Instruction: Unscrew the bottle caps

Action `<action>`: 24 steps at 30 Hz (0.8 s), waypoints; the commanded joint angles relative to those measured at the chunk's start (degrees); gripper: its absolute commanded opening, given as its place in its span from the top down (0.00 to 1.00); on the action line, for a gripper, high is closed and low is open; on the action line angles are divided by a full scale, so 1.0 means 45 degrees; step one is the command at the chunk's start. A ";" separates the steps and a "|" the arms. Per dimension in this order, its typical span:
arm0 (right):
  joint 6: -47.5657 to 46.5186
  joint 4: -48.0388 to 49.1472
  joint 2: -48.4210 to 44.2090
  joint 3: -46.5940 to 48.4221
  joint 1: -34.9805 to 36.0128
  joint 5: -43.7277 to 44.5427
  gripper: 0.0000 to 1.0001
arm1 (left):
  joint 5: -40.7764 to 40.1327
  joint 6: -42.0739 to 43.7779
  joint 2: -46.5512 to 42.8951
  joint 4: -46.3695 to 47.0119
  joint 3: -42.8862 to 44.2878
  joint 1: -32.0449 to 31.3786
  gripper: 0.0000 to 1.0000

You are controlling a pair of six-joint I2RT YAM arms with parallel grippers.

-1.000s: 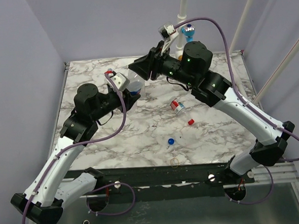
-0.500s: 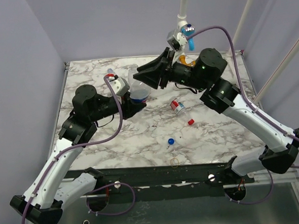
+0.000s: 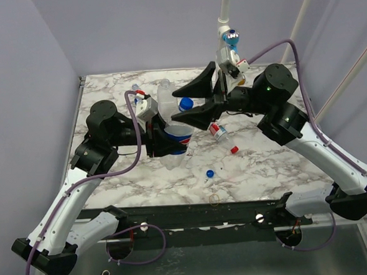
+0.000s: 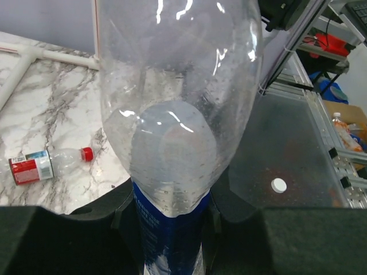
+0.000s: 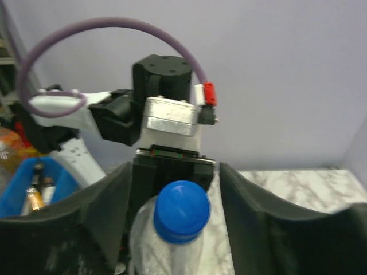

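My left gripper (image 3: 166, 142) is shut on a clear bottle with a blue label (image 3: 178, 135), held off the table and tilted. In the left wrist view the black fingers (image 4: 123, 215) clamp the label (image 4: 169, 229). Its blue cap (image 3: 185, 104) is on the neck. My right gripper (image 3: 173, 105) stands open, one finger on each side of the cap. In the right wrist view the cap (image 5: 182, 211) sits between the fingers (image 5: 103, 223) with a gap on both sides. A red-label bottle (image 3: 217, 131) lies on the table with its red cap (image 4: 86, 153) on.
A loose blue cap (image 3: 209, 173) lies on the marble table (image 3: 273, 169). A yellowish rubber band (image 3: 215, 199) lies near the front edge. A clear label-less bottle (image 3: 164, 90) stands behind the held one. A white pole (image 3: 224, 13) rises at the back.
My right gripper has opened around the blue cap. My left gripper has carried the bottle toward the table's middle, still shut on it.
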 commanded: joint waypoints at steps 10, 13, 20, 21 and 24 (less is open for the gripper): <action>0.1211 -0.1392 0.1008 0.1209 0.0070 0.7258 0.00 | -0.8882 0.4531 -0.0324 0.0300 -0.1170 0.0051 0.95; 0.1671 -0.1833 0.1672 0.1771 0.0070 0.7438 0.01 | -0.9499 0.4617 -0.0392 0.0672 -0.1392 0.0051 0.97; 0.2311 -0.2100 0.2511 0.2098 0.0070 0.8131 0.14 | -1.0348 0.4624 -0.0666 0.1375 -0.1692 0.0051 1.00; 0.2364 -0.1987 0.2490 0.2020 0.0070 0.8242 0.16 | -1.0394 0.4619 -0.0693 0.1396 -0.1716 0.0048 1.00; 0.2656 -0.1762 0.2441 0.1747 0.0070 0.8647 0.23 | -1.0334 0.4563 -0.0775 0.1490 -0.1789 0.0051 1.00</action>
